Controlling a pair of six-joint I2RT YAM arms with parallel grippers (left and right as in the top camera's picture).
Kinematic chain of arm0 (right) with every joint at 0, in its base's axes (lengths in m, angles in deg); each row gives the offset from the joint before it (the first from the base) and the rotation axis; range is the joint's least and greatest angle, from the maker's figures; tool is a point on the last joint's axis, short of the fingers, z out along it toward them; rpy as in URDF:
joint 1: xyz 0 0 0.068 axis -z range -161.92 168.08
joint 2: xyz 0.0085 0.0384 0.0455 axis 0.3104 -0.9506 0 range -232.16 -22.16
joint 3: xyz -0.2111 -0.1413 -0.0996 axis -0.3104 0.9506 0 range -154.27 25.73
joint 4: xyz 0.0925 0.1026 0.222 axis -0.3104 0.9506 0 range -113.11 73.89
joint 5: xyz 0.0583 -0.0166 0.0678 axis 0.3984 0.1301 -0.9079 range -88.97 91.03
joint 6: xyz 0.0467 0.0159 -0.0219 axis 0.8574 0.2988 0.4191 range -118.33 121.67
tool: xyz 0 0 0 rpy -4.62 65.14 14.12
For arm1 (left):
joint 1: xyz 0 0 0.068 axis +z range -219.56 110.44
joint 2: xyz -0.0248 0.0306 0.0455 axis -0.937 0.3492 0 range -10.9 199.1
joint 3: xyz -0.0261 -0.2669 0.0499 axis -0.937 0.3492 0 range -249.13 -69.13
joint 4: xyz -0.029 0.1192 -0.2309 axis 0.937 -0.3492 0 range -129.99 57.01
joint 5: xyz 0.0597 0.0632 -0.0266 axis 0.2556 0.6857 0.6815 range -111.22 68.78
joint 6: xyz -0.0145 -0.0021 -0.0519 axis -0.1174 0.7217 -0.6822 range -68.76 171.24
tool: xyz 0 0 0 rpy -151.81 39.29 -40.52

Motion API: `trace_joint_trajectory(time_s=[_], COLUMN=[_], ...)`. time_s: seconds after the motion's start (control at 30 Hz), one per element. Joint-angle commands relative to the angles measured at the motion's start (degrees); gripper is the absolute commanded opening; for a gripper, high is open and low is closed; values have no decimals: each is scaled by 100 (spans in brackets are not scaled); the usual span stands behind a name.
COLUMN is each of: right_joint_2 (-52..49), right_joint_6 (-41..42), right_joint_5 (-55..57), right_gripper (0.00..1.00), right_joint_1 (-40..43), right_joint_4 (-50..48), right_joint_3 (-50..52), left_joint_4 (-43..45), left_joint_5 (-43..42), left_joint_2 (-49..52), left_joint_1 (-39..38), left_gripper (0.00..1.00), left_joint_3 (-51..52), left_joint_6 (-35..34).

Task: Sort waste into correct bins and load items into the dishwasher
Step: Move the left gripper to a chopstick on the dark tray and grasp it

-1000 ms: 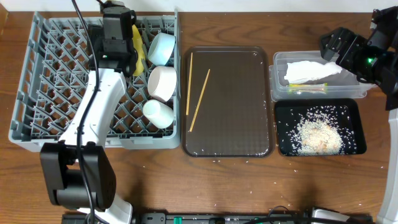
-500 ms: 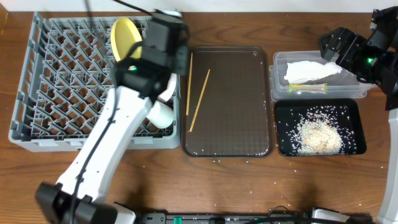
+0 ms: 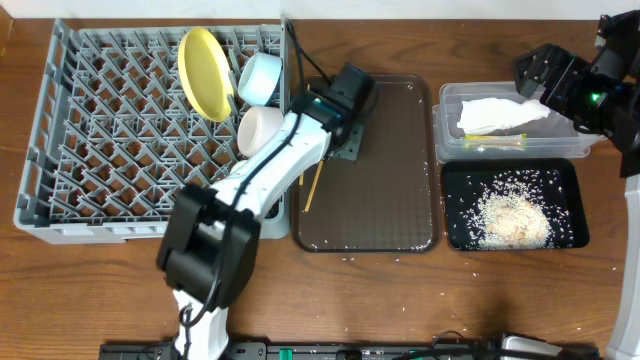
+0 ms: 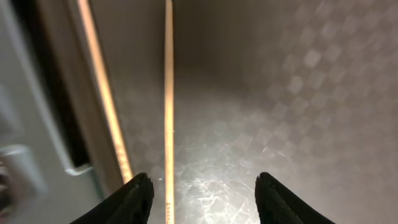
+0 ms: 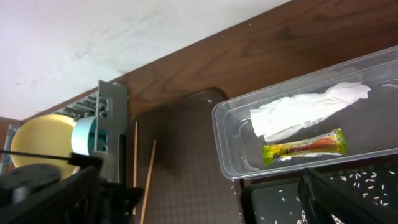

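My left gripper (image 3: 340,140) is open and empty low over the dark-brown tray (image 3: 390,200). In the left wrist view (image 4: 205,202) one wooden chopstick (image 4: 168,106) lies between its fingers (image 4: 134,199), nearer the left one. The second chopstick (image 4: 102,93) lies along the tray's edge. One chopstick's lower end shows overhead (image 3: 311,188). The yellow plate (image 3: 205,72) stands upright in the grey dish rack (image 3: 90,130), beside the light-blue bowl (image 3: 262,75) and white bowl (image 3: 258,130). The cup is hidden by the arm. My right gripper (image 3: 560,85) is open and empty above the clear bin (image 3: 445,125).
The clear bin holds the white napkin (image 3: 500,115) and the green-and-orange wrapper (image 3: 495,141). The black bin (image 3: 460,185) in front of it holds a heap of rice (image 3: 512,215). A few grains lie on the table by the tray's front edge.
My left arm has swung right from the rack to the tray, leaving the yellow plate upright in the rack. The right arm has not moved.
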State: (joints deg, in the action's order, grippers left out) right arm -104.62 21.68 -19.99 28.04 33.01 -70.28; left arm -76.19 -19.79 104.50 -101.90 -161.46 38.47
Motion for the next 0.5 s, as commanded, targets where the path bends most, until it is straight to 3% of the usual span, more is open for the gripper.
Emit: trace_joint_trajectory(time_s=[0.0, 0.47], right_joint_2=[-7, -7], right_joint_6=[33, 33], right_joint_5=[-22, -22], right_gripper=[99, 99], right_joint_1=[52, 52], right_joint_4=[9, 9], right_joint_3=[-57, -57], left_joint_4=[2, 195], left_joint_5=[-103, -83], left_joint_2=[210, 1019], left_joint_1=[17, 256], left_gripper=[55, 55], left_joint_3=[-17, -11], left_joint_6=[-153, -151])
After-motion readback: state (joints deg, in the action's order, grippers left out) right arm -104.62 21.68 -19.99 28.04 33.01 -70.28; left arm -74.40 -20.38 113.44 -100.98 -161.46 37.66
